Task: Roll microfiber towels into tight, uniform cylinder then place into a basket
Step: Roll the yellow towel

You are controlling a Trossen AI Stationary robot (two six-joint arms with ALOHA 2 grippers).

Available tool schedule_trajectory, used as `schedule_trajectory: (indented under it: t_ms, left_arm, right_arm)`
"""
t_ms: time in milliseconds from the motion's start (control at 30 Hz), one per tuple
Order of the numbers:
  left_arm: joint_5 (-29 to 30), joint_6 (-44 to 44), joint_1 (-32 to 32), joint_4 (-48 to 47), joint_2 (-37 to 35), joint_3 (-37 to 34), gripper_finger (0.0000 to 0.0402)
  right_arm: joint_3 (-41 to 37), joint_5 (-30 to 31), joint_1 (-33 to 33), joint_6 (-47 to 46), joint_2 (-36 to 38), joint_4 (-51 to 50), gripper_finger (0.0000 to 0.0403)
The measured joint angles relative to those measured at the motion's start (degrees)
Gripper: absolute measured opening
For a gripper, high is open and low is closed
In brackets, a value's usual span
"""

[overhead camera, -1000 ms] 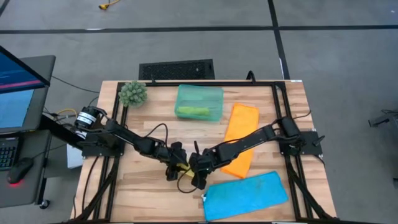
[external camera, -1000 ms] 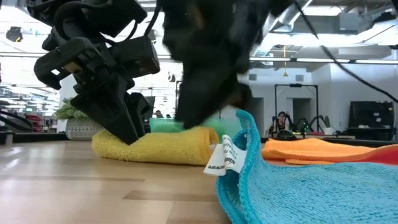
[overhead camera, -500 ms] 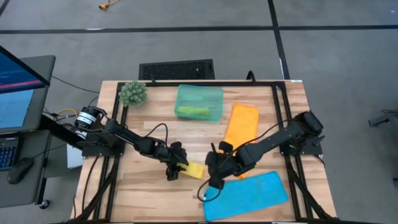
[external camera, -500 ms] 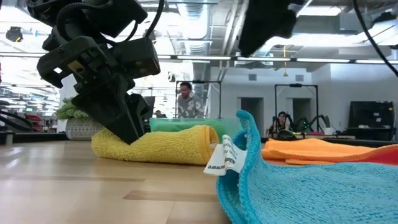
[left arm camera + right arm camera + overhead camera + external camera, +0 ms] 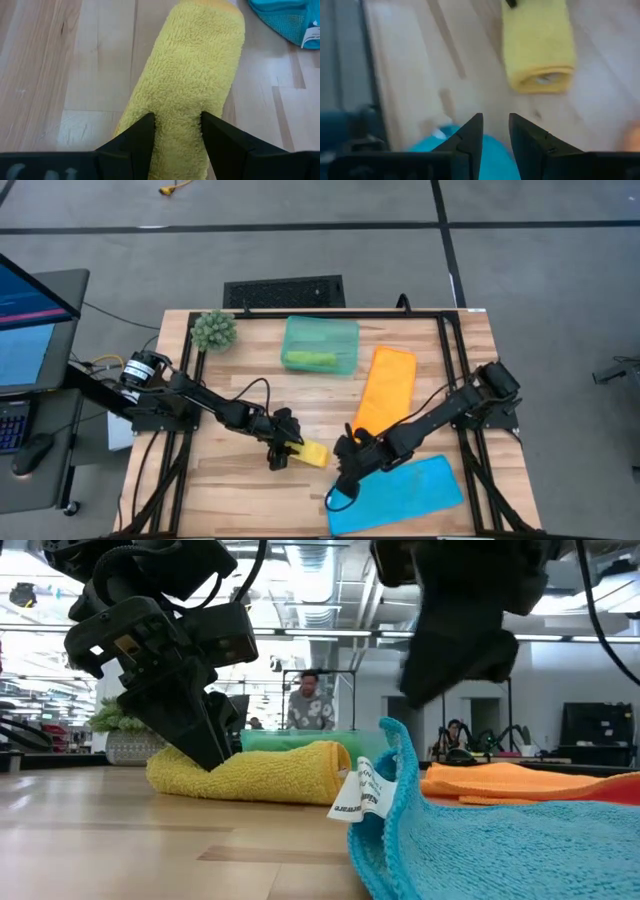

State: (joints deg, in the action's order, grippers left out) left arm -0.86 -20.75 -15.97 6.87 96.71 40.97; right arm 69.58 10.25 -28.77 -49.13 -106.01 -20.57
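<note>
Pale wood planks make up your counter (image 5: 240, 360), and the teal basket (image 5: 320, 345) stands toward its far edge with a green roll (image 5: 309, 360) already inside it. Take the basket as your landmark. Your left claw (image 5: 283, 451) is on the near side of it, around the middle of the counter, clenched on one end of the yellow towel (image 5: 312, 454); the left wrist view shows both fingers (image 5: 134, 141) pressing into the rolled yellow pile. That yellow roll lies flat on the wood, its open spiral end facing your right claw (image 5: 350, 463). The right claw hangs just beside the roll's free end, apart from it, its fingers (image 5: 470, 136) a little spread with nothing between them. Nearer to you than the basket and to its right, the blue towel (image 5: 396, 494) lies spread flat at the counter's front edge, a white tag (image 5: 357, 792) at its raised corner. Immediately right of the basket, the orange towel (image 5: 384, 385) lies flat. Left of the basket sits a spiky green plant ball (image 5: 214, 330). Beyond the counter, a person (image 5: 312, 705) stands in the room.
</note>
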Motion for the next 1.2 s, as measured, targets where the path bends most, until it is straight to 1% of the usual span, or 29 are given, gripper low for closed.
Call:
schedule_trajectory:
  t_ms: [100, 200, 367, 467, 567, 700, 800, 867, 1033, 1200]
  left_arm:
    - [-0.01, -0.03, 0.00, 0.04, 0.00, 0.00, 0.0157]
    - [-0.02, -0.05, 0.00, 0.02, 0.00, 0.00, 0.0157]
    - [-0.04, -0.07, 0.00, 0.02, 0.00, 0.00, 0.0158]
    - [-0.04, -0.05, 0.00, 0.00, 0.00, 0.00, 0.0157]
    - [-0.04, -0.05, 0.00, -0.01, -0.02, 0.00, 0.0158]
    - [-0.04, 0.15, 0.00, -0.02, -0.02, 0.00, 0.0158]
    - [-0.07, 0.58, 0.00, -0.02, -0.02, 0.00, 0.0158]
    - [-0.07, 0.63, 0.00, -0.02, -0.02, 0.00, 0.0158]
    - [-0.07, 0.69, -0.02, -0.02, -0.02, 0.00, 0.0158]
    - [-0.07, 0.74, -0.02, -0.03, -0.02, 0.00, 0.0158]
  right_arm:
    - [-2.40, 0.10, 0.17, -3.99, -0.32, 8.65, 0.0118]
    - [-4.52, 0.47, 1.25, -10.80, -0.34, 16.90, 0.0118]
    - [-5.16, 0.55, 3.04, -25.18, -0.38, 21.29, 0.0118]
    - [-5.16, 2.58, 2.31, -33.63, -0.38, 21.01, 0.0118]
    - [-5.16, 6.24, -0.49, -37.81, -0.38, 19.96, 0.0118]
    - [-5.16, 10.20, -4.08, -45.58, -0.38, 12.85, 0.0118]
    - [-5.16, 10.89, -5.25, -51.13, -0.40, 6.59, 0.0118]
    - [-5.16, 10.87, -5.16, -51.50, -0.38, 5.85, 0.0118]
    - [-5.16, 10.44, -2.75, -45.75, -0.40, 9.76, 0.0118]
    - [-5.16, 5.49, 0.65, -43.66, -0.38, 9.85, 0.0123]
